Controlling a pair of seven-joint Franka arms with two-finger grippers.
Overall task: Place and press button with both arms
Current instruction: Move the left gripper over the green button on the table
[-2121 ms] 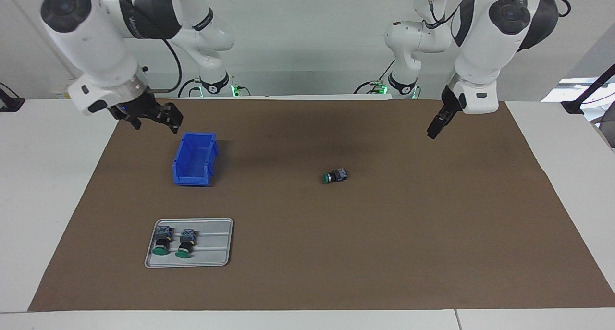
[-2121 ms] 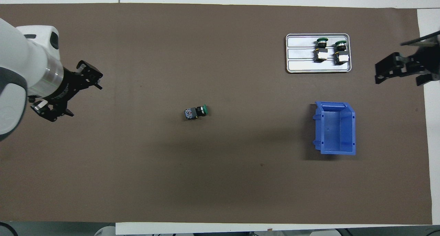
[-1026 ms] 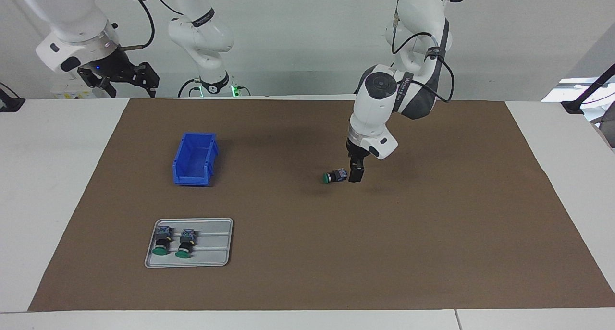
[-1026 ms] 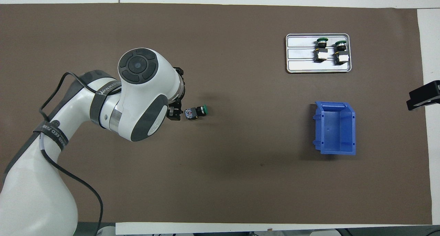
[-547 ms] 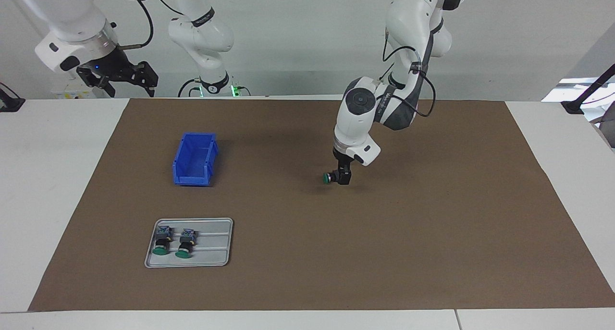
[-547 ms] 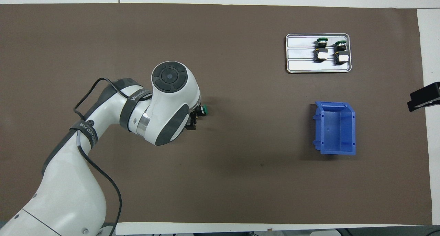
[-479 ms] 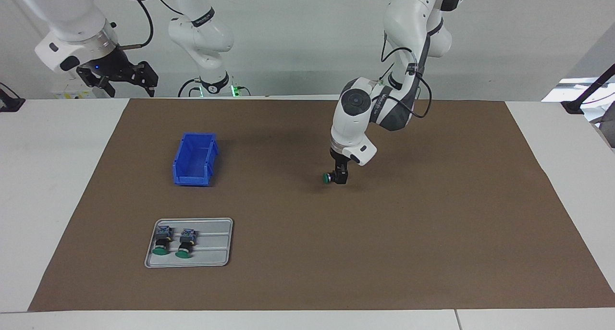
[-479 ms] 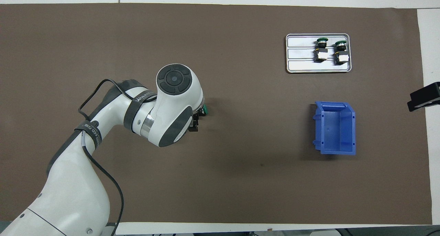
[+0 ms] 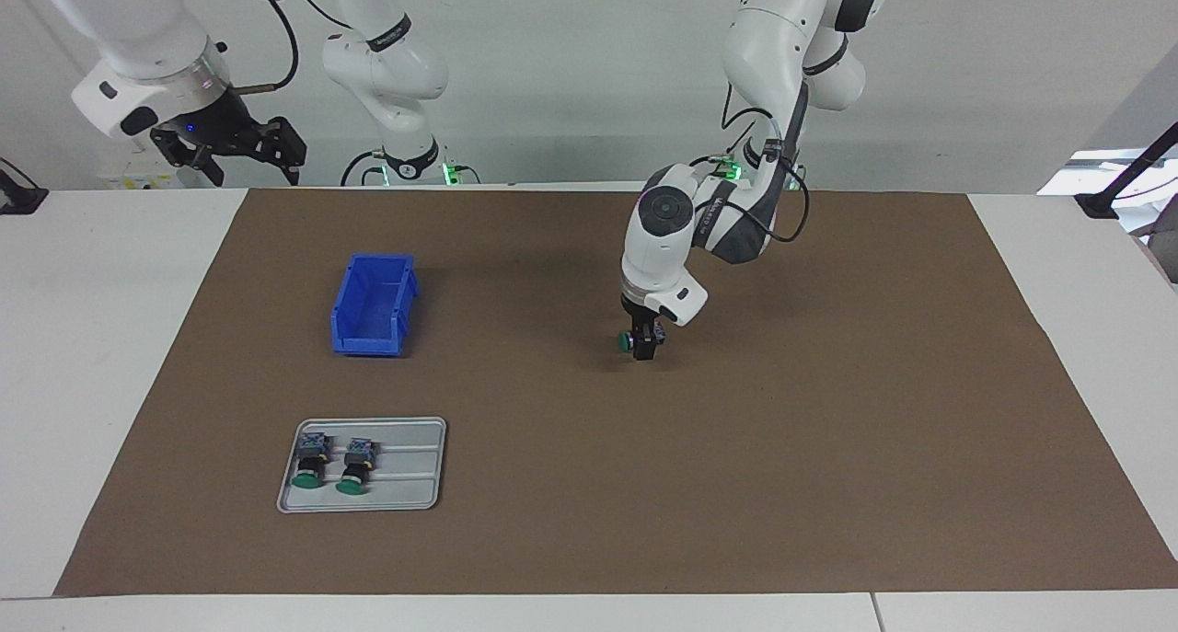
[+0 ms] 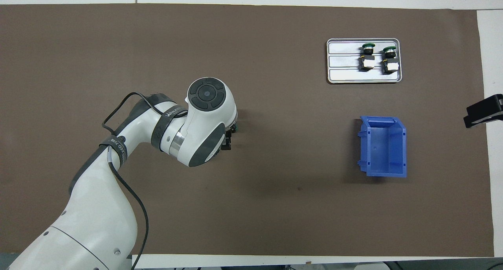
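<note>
Now the left gripper [image 9: 647,345] has come down over the lone button [image 9: 627,340] mid-mat, jaws apart astride its body, not yet clamped; a second ago it stood just beside it. Grasp looks next. Right gripper [image 9: 235,146] waits open, raised off the mat's edge. Blue bin [image 9: 373,304] and tray [image 9: 416,496] sit well apart; plenty of bare mat around.

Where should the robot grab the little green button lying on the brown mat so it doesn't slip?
Probably by the blocky body, not the round green cap. The button lies on its side on the mat, cap toward the blue bin, so coming straight down lets the fingers straddle the flat sides. The left gripper is down at that body now, jaws open. The right gripper waits off the mat.
</note>
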